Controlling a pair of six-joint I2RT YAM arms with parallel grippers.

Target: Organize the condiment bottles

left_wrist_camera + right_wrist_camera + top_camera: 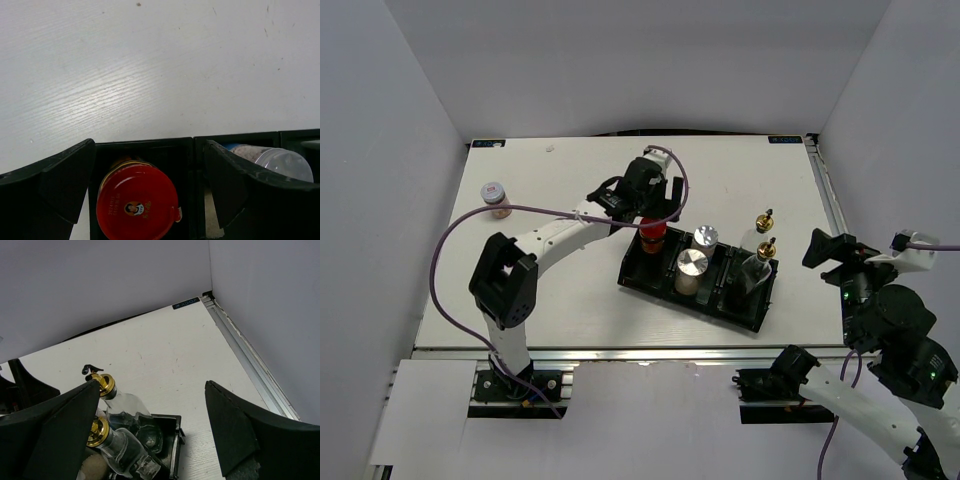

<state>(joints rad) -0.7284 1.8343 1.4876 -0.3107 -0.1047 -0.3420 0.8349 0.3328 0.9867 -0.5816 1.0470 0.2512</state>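
Note:
The red-capped brown jar (653, 232) stands in the left compartment of the black tray (650, 283). My left gripper (648, 218) hovers just over it, open; in the left wrist view its fingers (65, 185) straddle the red cap (137, 202) with gaps on both sides. Two silver-capped shakers (705, 238) (692, 265) fill the middle compartment. Two glass bottles with gold pourer tops (763, 222) (765, 250) stand in the right compartment, also seen in the right wrist view (125, 407) (120, 450). The small pale-lidded jar (495, 198) stands alone at the table's left. My right gripper (825, 250) is open and empty, right of the tray.
The metal rail of the table's right edge (250, 355) runs close to my right gripper. White walls enclose the table on three sides. A purple cable (535, 209) from the left arm loops over the table's left part near the small jar.

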